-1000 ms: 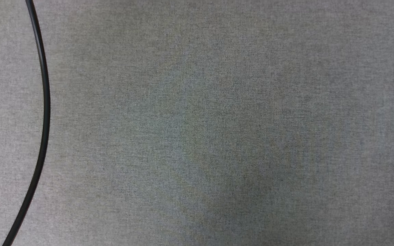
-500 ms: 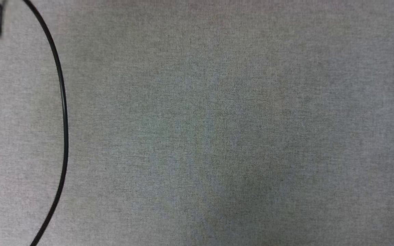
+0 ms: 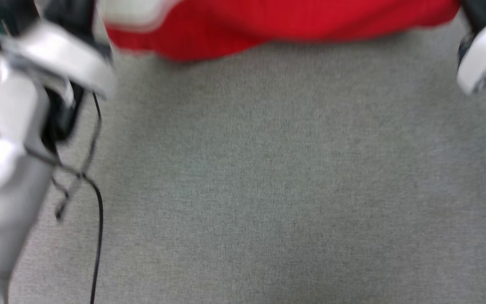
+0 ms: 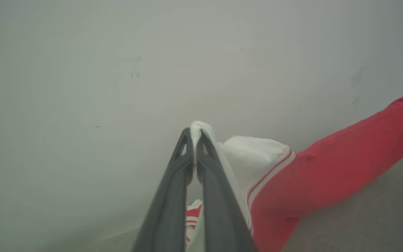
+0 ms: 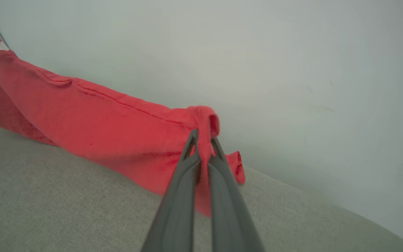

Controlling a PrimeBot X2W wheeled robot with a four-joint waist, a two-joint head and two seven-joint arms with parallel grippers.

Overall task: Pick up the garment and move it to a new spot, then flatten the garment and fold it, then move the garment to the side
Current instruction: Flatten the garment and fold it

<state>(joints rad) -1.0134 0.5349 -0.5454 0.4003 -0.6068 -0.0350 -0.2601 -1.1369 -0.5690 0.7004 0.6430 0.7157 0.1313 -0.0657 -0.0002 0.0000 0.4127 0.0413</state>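
You've got a bright red garment (image 3: 276,25) with a white sleeve (image 4: 254,154) and red-white striped trim (image 4: 269,173), speckly grey worktop (image 3: 268,190), black cable (image 3: 98,219), dark grey left tool (image 4: 195,138) and right tool (image 5: 203,138).

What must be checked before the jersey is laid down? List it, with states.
1. Left end effector shut on the white sleeve of the jersey: ok.
2. Right end effector shut on the red edge: ok.
3. Jersey stretched between both grips: ok.
4. Cable apart from jersey: ok.
5. Chest side up or down: cannot tell.
6. Head view sharp: not ok, blurred.
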